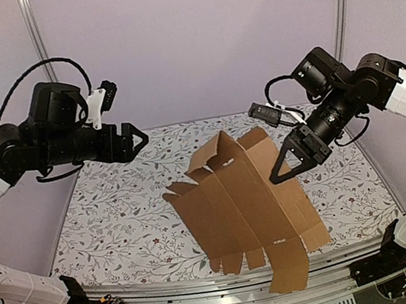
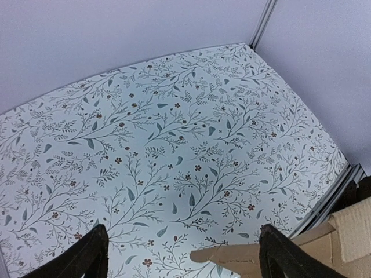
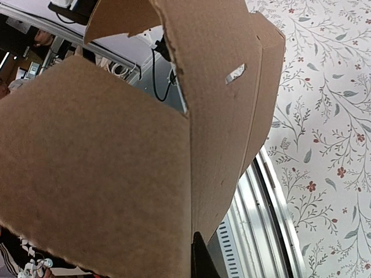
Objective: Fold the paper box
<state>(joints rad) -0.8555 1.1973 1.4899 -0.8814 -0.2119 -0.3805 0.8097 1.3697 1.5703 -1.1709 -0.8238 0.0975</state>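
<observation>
Floral surface [image 1: 120, 213] below. Pinches paper box [image 1: 243, 207] at right panel edge with right jaws, sheet raised, tilted over near edge. Left jaws spread, empty. Looks light, thin, bendy; take beside creases, not flaps.

The paper box [image 1: 243, 207], a half-folded sheet raised in the middle of the frame, blocks the way between the arms and overhangs the near edge of the table [image 1: 113, 221] at lower centre. Left of it the patterned surface lies bare, with open air below the left gripper [image 1: 141, 140] at upper left. A narrower bare strip runs down the right side.
</observation>
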